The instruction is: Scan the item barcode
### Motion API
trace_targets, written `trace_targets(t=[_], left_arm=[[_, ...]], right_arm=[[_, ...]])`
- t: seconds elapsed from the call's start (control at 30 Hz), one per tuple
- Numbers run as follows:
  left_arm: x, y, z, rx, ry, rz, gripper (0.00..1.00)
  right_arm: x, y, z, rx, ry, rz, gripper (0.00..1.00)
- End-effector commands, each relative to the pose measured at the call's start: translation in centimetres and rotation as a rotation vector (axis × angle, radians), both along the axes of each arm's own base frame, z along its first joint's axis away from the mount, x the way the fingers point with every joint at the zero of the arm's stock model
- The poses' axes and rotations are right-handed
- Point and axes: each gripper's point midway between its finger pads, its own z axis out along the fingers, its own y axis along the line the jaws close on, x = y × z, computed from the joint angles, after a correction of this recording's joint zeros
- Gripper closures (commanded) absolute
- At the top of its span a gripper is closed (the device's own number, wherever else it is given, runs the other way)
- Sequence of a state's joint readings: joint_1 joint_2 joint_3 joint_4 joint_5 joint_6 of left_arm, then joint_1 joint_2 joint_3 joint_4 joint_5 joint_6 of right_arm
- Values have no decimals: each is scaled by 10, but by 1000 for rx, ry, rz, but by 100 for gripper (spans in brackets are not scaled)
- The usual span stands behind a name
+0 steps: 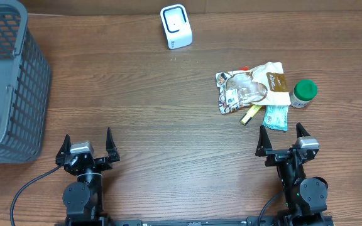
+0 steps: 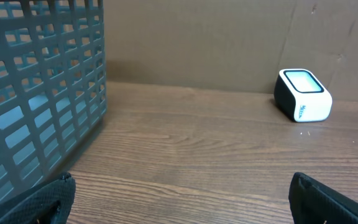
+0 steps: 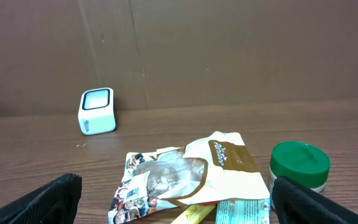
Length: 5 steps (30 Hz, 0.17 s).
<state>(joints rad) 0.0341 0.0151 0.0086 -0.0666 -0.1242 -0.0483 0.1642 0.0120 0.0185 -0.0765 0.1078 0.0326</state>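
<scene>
Wide bare strip of wooden table (image 1: pixel 156 107) is running from the left gripper (image 1: pixel 87 137) up to the barcode scanner (image 1: pixel 176 26), with nothing standing in it. Grey mesh basket (image 1: pixel 5 81) is walling off the left edge, its tall side sitting near that gripper's outer finger. Right gripper (image 1: pixel 281 129) is facing a cluster: teal packet (image 1: pixel 275 117) lying nearest, just beside its fingertips, yellow stick (image 1: pixel 250 115) and snack pouch (image 1: pixel 253 88) overlapping behind, green-lidded jar (image 1: pixel 304 93) standing upright just beside the pouch, blocking the right side. Bare wood is lying open between cluster and scanner.
</scene>
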Motion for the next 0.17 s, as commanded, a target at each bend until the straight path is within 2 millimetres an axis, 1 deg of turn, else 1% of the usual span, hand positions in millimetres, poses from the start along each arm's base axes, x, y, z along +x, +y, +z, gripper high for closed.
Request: trace_targets(t=[0.0, 0.13], left_arm=[[-1, 2, 1, 20, -6, 10, 0], [-1, 2, 1, 20, -6, 10, 0]], right_arm=[[0, 0, -2, -3, -2, 2, 0], [0, 0, -2, -3, -2, 2, 0]])
